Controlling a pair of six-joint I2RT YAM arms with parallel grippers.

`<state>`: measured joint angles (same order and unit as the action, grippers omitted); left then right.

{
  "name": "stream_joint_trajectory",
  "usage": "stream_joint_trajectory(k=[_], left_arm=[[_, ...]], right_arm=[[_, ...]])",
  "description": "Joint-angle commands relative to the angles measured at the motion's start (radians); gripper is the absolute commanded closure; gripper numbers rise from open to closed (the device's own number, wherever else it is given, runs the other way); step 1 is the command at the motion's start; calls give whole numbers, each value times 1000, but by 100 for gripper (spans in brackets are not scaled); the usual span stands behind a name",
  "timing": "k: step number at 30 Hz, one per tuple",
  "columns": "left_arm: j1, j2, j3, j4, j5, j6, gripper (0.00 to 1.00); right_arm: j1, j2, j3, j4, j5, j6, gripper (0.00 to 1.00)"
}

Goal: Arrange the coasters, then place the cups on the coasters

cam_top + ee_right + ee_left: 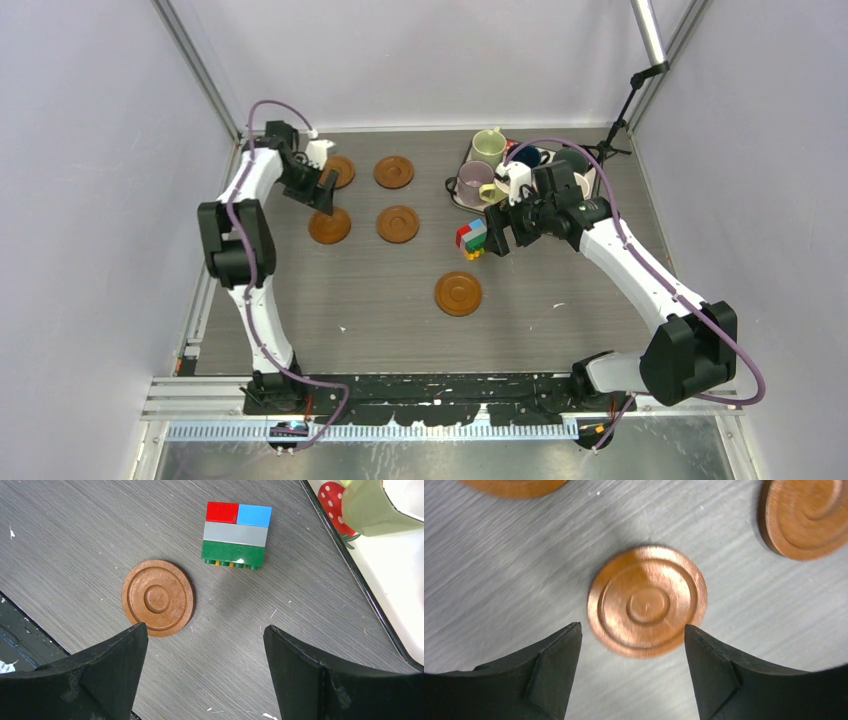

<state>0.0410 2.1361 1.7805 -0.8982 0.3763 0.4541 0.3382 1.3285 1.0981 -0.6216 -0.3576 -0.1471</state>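
Note:
Five brown coasters lie on the table: two at the back [394, 172], [341, 171], two in front of them [330, 226], [398, 224], and one alone nearer the front [458, 294]. My left gripper [324, 198] hovers open over the left pair. In its wrist view a coaster [647, 601] lies flat just beyond the open left gripper [631, 626], touching neither finger. The cups, among them a light green one [489, 146], a mauve one [474, 180] and a dark blue one [528, 157], stand at the back right. My right gripper [497, 238] [205, 627] is open and empty.
A multicoloured block toy [472, 238] [236, 535] sits just left of my right gripper, with the lone coaster [158, 598] near it. The cups stand on a white strawberry-print tray [390, 605]. My right arm partly covers that tray. Grey walls enclose the table.

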Motion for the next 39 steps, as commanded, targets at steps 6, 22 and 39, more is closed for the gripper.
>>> stream_joint_trajectory(k=[6,22,39], left_arm=[[243,-329,-280,-90,53,151,20],[604,-382,-533,22,7,333,33],[603,-307,-613,112,-70,315,46]], right_arm=[[-2,-14,70,-51,-41,-9,10],[0,57,111,-82,-86,24,10],[1,49,99,-90,-90,1,10]])
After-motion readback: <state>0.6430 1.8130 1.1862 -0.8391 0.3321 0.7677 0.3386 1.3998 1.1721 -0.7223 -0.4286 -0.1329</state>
